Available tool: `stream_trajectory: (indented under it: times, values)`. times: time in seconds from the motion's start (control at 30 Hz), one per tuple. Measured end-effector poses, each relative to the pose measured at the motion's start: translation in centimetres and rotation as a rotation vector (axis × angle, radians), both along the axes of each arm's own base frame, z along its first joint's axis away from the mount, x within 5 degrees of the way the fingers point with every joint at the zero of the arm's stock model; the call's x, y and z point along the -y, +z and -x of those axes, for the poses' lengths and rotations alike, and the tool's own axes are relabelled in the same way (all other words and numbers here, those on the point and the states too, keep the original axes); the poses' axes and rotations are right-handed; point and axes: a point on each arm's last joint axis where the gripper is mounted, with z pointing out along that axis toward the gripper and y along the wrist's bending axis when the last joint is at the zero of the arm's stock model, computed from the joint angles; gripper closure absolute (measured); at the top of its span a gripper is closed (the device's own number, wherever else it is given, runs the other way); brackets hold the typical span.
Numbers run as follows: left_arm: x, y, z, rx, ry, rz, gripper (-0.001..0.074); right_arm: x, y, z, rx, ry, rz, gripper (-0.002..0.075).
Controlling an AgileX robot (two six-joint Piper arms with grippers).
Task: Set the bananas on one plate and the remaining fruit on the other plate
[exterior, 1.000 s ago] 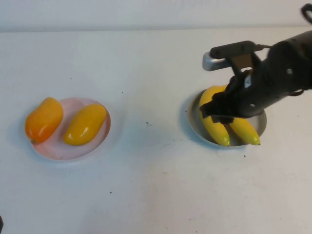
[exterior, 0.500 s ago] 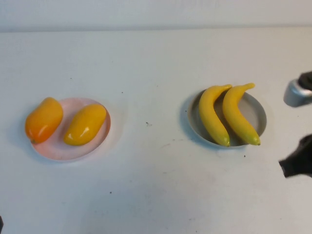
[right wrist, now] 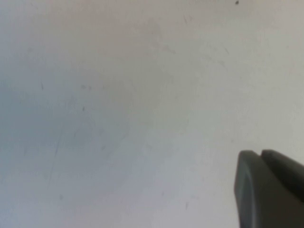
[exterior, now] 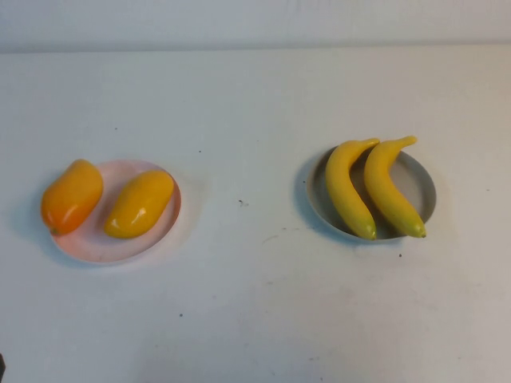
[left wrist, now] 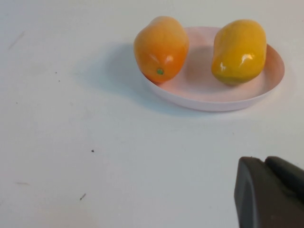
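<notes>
Both bananas [exterior: 370,189] lie side by side on the grey-blue plate [exterior: 420,183]; both mangoes [exterior: 105,199] sit on the pink plate [exterior: 96,246], well left of it. My left claw [left wrist: 270,192] hangs near the pink plate, my right claw [right wrist: 270,188] over bare table [exterior: 247,104]; both are shut and empty

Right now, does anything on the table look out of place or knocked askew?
Nothing stands out. Two curved yellow bananas lie side by side on the grey-blue plate; two plump orange-yellow fruits sit on the pale pink plate, one overhanging its rim. Left gripper and right gripper are clear.
</notes>
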Motion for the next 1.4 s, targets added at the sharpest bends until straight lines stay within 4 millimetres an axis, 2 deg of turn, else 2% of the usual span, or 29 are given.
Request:
stream_trajectory:
  times: [0.17,0.3,0.43,0.53,0.73,1.03,1.4]
  values:
    - [0.0,0.0,0.0,0.0,0.0,0.0,0.0738,2.1,-4.5,0.7,0.245,-0.099,-0.1,0.0741]
    - [0.0,0.0,0.0,0.0,0.0,0.0,0.0738,4.4,-8.3,2.4,0.464,-0.225,-0.141,0.0741]
    - [0.0,0.0,0.0,0.0,0.0,0.0,0.0738,5.6,-11.1,4.4,0.654,-0.295,-0.18,0.0741]
    - [0.0,0.0,0.0,0.0,0.0,0.0,0.0738,6.0,-12.3,5.3,0.742,-0.323,-0.198,0.0741]
    - [0.0,0.0,0.0,0.0,0.0,0.0,0.0738,6.3,-12.3,6.4,0.846,-0.348,-0.218,0.0741]
    - [0.0,0.0,0.0,0.0,0.0,0.0,0.0738,6.3,-13.7,6.7,0.71,-0.322,-0.135,0.0741]
    - [0.0,0.0,0.0,0.0,0.0,0.0,0.0738,6.3,-13.9,6.8,0.707,-0.283,-0.079,0.0741]
